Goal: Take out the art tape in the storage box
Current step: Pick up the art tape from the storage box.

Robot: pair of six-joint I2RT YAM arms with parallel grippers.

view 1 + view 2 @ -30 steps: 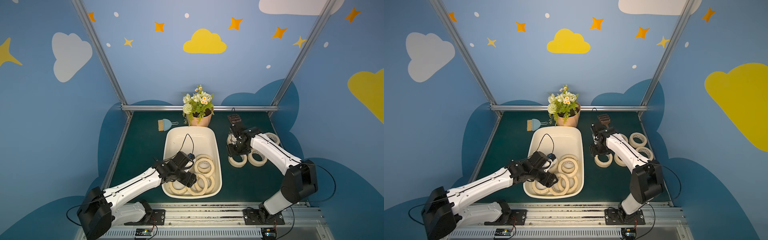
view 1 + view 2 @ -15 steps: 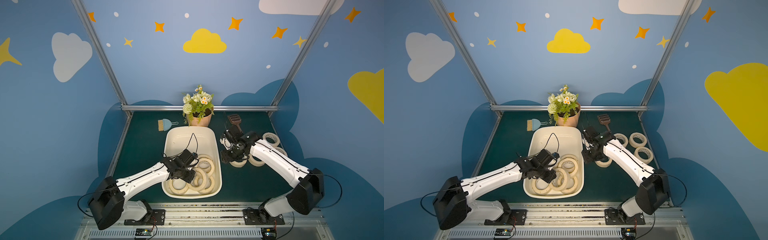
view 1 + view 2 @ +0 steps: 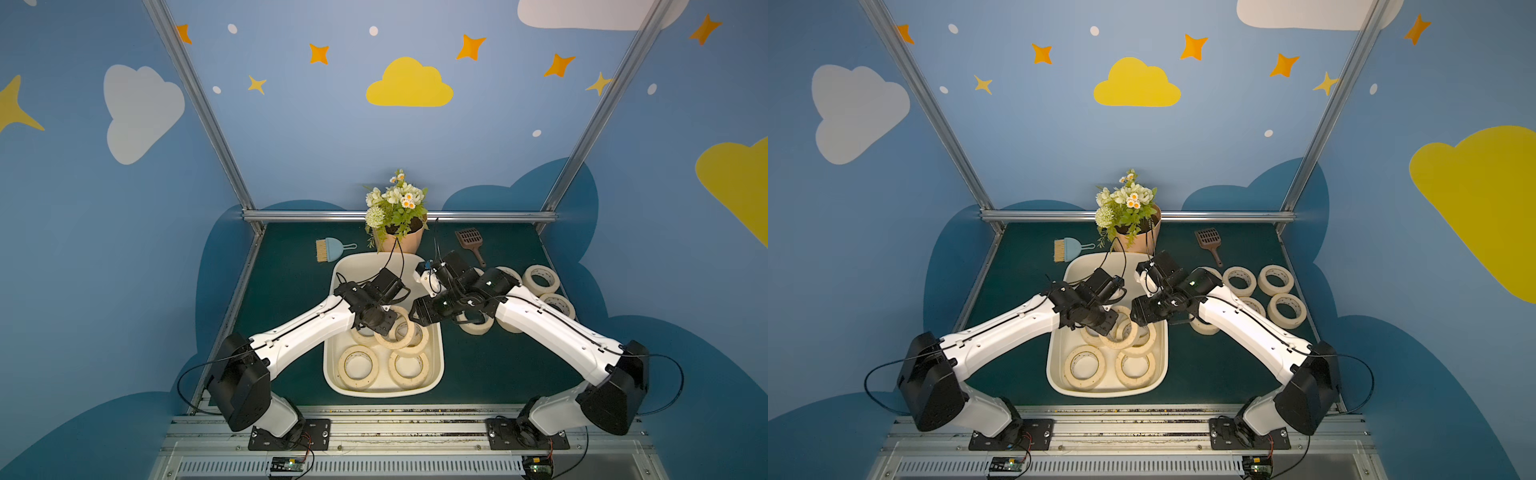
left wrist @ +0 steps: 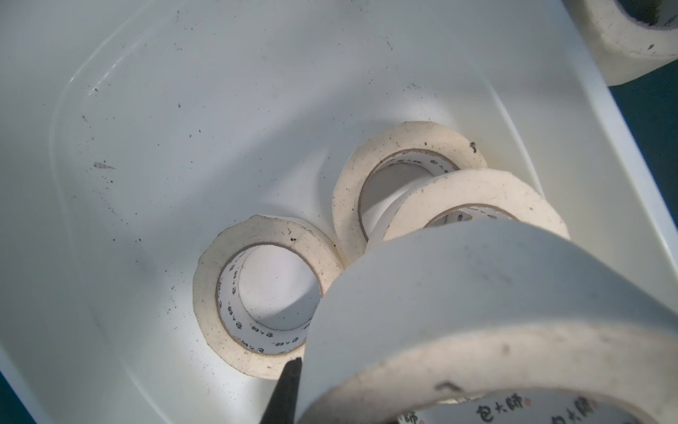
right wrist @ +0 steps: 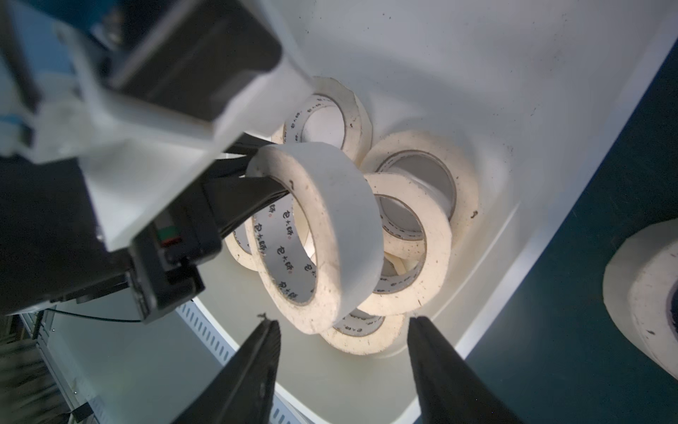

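The off-white storage box (image 3: pixel 360 272) (image 3: pixel 1082 272) lies mid-table with several cream art tape rolls (image 3: pixel 358 365) (image 3: pixel 1084 365) flat inside. My left gripper (image 3: pixel 380 322) (image 3: pixel 1100 322) is shut on one art tape roll (image 3: pixel 386 343) (image 4: pixel 477 293) (image 5: pixel 341 227), pinching its wall and holding it tilted above the others. One dark finger (image 4: pixel 286 396) lies against its outside. My right gripper (image 3: pixel 417 313) (image 5: pixel 341 323) hangs open over the box's right side, just short of the held roll and holding nothing.
Several tape rolls (image 3: pixel 540 280) (image 3: pixel 1275 279) lie on the green table right of the box. Behind the box stand a peach flower pot (image 3: pixel 401 241), a small blue brush (image 3: pixel 328 249) and a brown scoop (image 3: pixel 469 241). Both arms crowd the box's middle.
My left gripper closed on a roll in the box and raised it, tilted. My right arm swung left from the rolls on the table to above the box's right side.
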